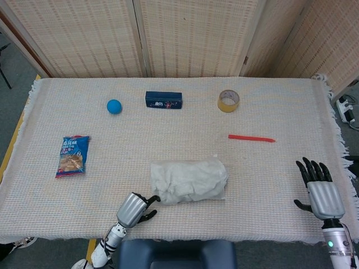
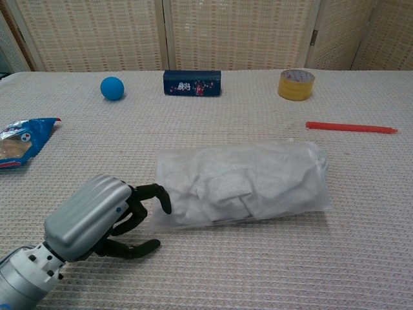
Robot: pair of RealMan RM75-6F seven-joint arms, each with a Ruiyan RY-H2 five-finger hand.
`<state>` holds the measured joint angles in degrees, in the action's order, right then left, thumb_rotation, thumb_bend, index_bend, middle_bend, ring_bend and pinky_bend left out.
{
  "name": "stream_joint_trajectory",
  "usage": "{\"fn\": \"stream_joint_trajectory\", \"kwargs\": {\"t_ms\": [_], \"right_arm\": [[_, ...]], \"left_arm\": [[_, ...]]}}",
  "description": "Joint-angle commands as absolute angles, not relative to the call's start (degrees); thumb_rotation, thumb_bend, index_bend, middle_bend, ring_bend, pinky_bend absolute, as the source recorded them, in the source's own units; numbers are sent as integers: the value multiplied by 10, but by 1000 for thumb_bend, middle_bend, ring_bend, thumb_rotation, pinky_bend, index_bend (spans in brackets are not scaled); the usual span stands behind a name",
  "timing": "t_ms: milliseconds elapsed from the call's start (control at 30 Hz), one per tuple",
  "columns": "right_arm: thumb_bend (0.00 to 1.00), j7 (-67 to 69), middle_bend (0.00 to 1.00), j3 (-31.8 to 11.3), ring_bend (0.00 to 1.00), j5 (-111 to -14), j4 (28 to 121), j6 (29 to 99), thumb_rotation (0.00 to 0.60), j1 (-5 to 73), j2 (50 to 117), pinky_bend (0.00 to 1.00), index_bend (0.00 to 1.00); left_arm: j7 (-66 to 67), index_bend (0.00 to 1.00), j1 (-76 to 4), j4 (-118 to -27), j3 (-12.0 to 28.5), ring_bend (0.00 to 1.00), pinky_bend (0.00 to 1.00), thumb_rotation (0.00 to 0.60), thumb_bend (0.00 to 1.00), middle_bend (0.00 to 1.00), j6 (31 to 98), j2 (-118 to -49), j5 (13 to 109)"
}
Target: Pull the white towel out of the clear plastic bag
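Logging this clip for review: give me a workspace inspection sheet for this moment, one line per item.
Surface: table under a woven cream cloth with fringed edges.
Job's things: white towel bunched inside the clear plastic bag, lying near the front edge.
Clutter: blue ball, dark blue box, yellow tape roll, red stick, blue snack packet.
Hands: left robot hand has its fingertips at the bag's left end, grip not confirmed; right robot hand is open over the cloth, holding nothing.
Cables: power strip with plugs on the floor to the right of the table.
Surroundings: woven folding screens behind.
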<state>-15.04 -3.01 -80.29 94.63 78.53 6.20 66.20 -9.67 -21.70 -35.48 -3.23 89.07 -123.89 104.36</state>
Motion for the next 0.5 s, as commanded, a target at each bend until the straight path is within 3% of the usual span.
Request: {"fn": "stream_joint_trajectory", "kwargs": {"t_ms": [33,500], "right_arm": [[49,-148,0,-29,0,-803,948,783,600,62,660,0,0],[55,-126,0,-20,0,-807,958,762,600,69,644,0,0]], "left_arm": [[-98,482,-222,-342,-31,1000,1000,600,269,1000,891,-1248,1039],[-122,509,-238,-259,-32,1000,1000,600,299,1000,902,-1281,1021]]}}
